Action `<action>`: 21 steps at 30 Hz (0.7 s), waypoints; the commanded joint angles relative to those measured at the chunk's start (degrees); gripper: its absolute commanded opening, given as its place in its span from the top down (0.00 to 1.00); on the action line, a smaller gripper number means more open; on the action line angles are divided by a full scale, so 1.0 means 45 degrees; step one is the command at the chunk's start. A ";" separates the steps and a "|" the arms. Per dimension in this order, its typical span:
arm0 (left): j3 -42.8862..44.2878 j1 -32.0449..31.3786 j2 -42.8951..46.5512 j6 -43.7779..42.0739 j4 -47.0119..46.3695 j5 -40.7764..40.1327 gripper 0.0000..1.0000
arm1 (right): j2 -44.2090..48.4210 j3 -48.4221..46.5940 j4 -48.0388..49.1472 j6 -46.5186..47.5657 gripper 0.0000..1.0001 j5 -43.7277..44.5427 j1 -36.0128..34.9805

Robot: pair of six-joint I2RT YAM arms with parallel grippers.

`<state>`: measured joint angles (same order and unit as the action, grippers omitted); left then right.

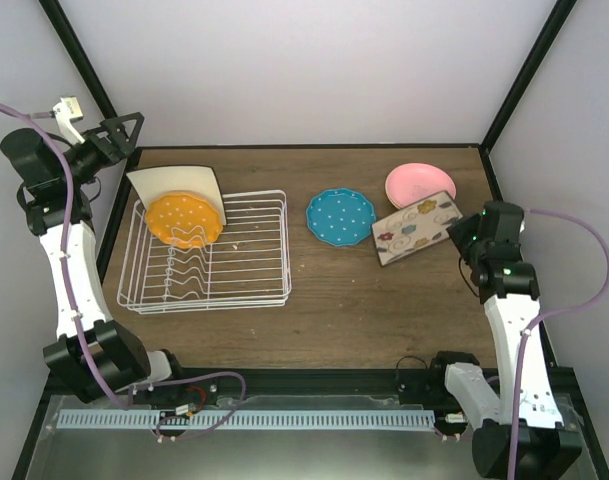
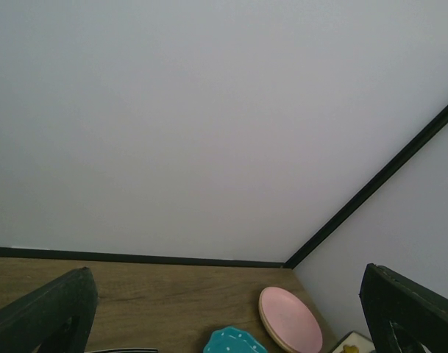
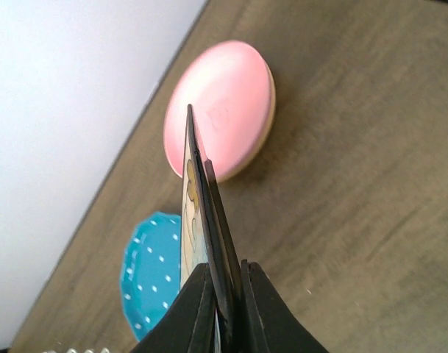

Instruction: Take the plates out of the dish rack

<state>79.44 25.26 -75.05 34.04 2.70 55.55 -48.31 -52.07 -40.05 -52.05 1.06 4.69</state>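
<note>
The right gripper (image 3: 224, 309) is clamped tight on one edge of the square flowered plate (image 3: 200, 220). In the right wrist view the plate shows edge-on, running straight out from between the fingers. From above, the plate (image 1: 416, 228) sits tilted over the far right of the table. Whether its lower edge touches the wood cannot be told. The right arm rises from its base at the near right edge and reaches forward, with the wrist turned in toward the left.

The left gripper (image 1: 119, 135) is spread wide with nothing between its fingers (image 2: 47, 312). It is held high at the far left corner, and its arm stretches up along the left wall.

Just beyond the held plate lies the round pink plate (image 1: 420, 184), flat on the table, with a paler rim showing beneath it. To its left lies the teal dotted plate (image 1: 340, 216).

The white wire dish rack (image 1: 284, 250) stands on the left half of the table. At its far left end the scalloped orange dotted plate (image 1: 184, 220) stands among the prongs. A plain cream square plate (image 1: 179, 182) leans behind it.

The table (image 1: 364, 290) is dark wood. Pale walls with black frame bars enclose it.
</note>
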 commanded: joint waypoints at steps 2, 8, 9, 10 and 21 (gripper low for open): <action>-0.0128 0.0017 0.0343 -0.0163 0.0025 0.0234 0.00 | 0.0194 -0.1716 0.2855 -0.0322 0.99 -0.1026 0.0827; -0.0250 0.0024 0.0348 -0.0085 -0.0064 0.0290 0.00 | -0.1316 -0.1968 0.4710 -0.0683 0.99 -0.4378 0.1166; -0.0232 0.0014 0.0339 -0.0070 -0.0098 0.0292 0.00 | -0.1989 -0.2149 0.4998 -0.0570 0.99 -0.5148 0.1165; -0.0224 -0.0002 0.0330 -0.0056 -0.0120 0.0309 0.00 | -0.2497 -0.2409 0.5171 -0.0428 0.99 -0.5869 0.1163; -0.0599 -0.0007 0.0473 -0.0240 -0.0021 0.0335 0.00 | -0.6906 -0.4517 0.3594 0.3440 0.99 -1.4044 0.1174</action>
<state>77.89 25.23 -74.28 34.00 2.70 56.21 -80.14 -67.64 -25.26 -43.46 -40.91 9.91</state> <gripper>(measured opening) 0.998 0.078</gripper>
